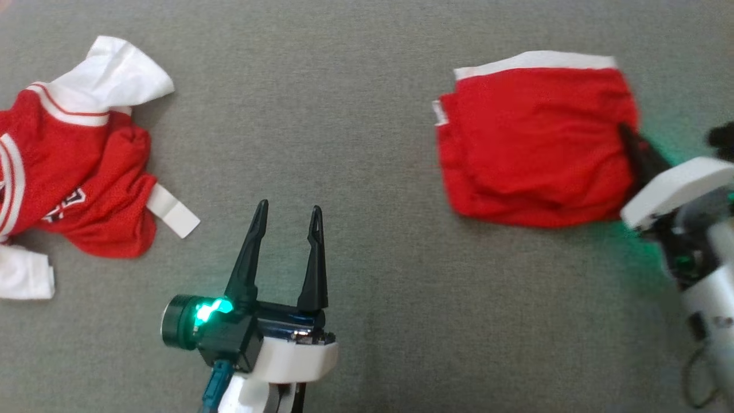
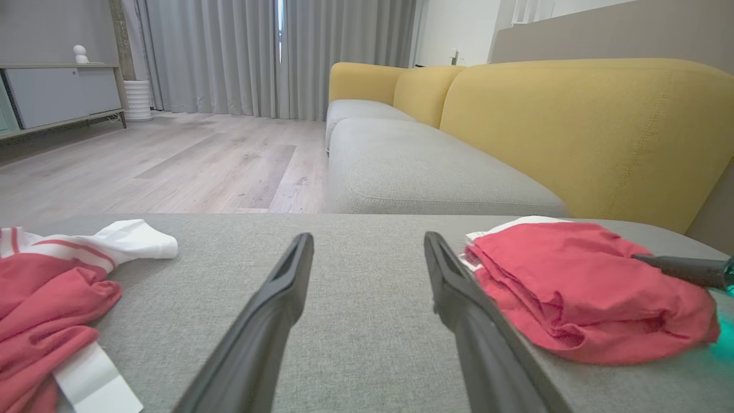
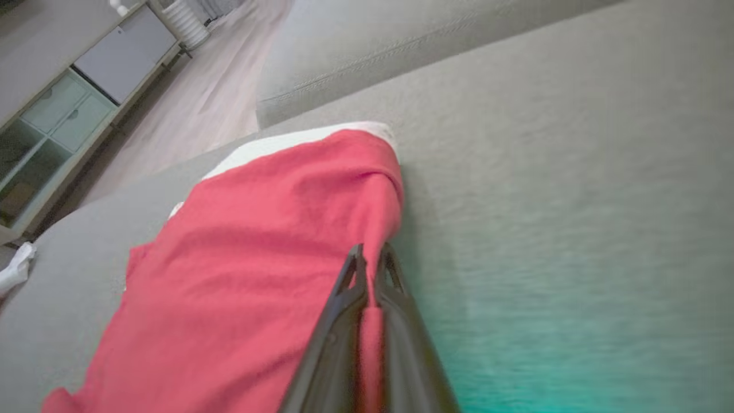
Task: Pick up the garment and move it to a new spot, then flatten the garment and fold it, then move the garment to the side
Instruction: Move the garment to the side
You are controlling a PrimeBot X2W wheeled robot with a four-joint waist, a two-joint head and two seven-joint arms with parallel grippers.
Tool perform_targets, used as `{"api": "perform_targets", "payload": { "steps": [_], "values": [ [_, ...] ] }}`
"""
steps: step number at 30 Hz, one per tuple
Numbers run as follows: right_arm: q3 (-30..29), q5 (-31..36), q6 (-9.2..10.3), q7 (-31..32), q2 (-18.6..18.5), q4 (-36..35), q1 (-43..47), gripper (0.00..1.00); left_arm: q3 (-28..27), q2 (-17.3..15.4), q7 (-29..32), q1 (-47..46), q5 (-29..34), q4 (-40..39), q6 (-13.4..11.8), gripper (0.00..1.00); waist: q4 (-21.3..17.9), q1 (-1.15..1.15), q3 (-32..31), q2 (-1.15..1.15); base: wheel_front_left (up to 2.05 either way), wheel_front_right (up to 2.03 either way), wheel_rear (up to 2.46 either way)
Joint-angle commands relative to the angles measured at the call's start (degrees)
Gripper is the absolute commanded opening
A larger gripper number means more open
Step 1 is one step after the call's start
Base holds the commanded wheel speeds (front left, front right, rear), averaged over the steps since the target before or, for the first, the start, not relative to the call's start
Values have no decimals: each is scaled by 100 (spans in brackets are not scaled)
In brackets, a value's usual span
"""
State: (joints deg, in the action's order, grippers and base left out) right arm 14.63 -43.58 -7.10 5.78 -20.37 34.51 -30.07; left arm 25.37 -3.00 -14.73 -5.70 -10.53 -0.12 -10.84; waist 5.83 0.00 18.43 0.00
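Grey woven fabric covered the surface [image 1: 367,86] that carried both pieces of clothing. Beyond its far edge, the left wrist view showed a yellow sofa [image 2: 573,126] with grey seat cushions, a wooden floor [image 2: 172,166], grey curtains [image 2: 229,51] and a low cabinet [image 2: 57,94].

The right end effector [image 1: 628,135] was clenched on the folded red garment [image 1: 533,137]. Its two dark fingers were pressed together at the garment's edge, and the right wrist view showed a strip of red cloth pinched between them [image 3: 373,252]. The rest of the garment [image 3: 258,275] spread out ahead and to the left of those fingertips, lying on the surface, with a white band showing along its far edge.

The left end effector [image 1: 289,206] was released, its fingers spread and holding nothing above bare fabric. The folded garment [image 2: 579,281] lay just to the right of its right finger. A crumpled red and white jersey [image 1: 69,166] lay well to its left, with a white sleeve turned outward [image 2: 40,298].
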Motion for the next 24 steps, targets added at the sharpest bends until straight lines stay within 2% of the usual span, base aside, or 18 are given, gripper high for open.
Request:
{"api": "perform_targets", "payload": {
  "steps": [1, 8, 13, 18, 22, 23, 24],
  "values": [
    [32, 50, -39, -99, -244, -206, -58, 0, -176, 13, -27, -138, 42, -195, -45, 100, -58, 0, 23, 0, 0, 0, 0],
    [-242, 173, -39, -113, -1412, -575, 140, 0, -259, 13, -27, -253, 121, -245, 20, 100, -428, 0, 281, 0, 0, 0, 0],
    [-470, 499, -39, -197, -2259, -550, 114, 0, -331, 13, -27, -467, 226, -244, 111, 100, -656, 0, 599, 0, 0, 0, 0],
    [-573, 923, -39, -368, -2722, -409, -108, 0, -361, 13, -27, -636, 296, -241, 181, 100, -784, 0, 812, 0, 0, 0, 0],
    [-660, 1366, -39, -464, -2895, -196, -367, 0, -395, 13, -27, -704, 323, -210, 231, 100, -820, 0, 876, 0, 0, 0, 0],
    [-705, 1516, -39, -501, -2904, -110, -431, 21, -397, 13, -27, -716, 322, -198, 244, 100, -817, 0, 871, 0, 0, 0, 0],
    [-776, 1685, -39, -558, -2887, -1, -496, 67, -394, 13, -27, -727, 316, -185, 257, 100, -809, 0, 856, 0, 0, 0, 0]
  ]
}}
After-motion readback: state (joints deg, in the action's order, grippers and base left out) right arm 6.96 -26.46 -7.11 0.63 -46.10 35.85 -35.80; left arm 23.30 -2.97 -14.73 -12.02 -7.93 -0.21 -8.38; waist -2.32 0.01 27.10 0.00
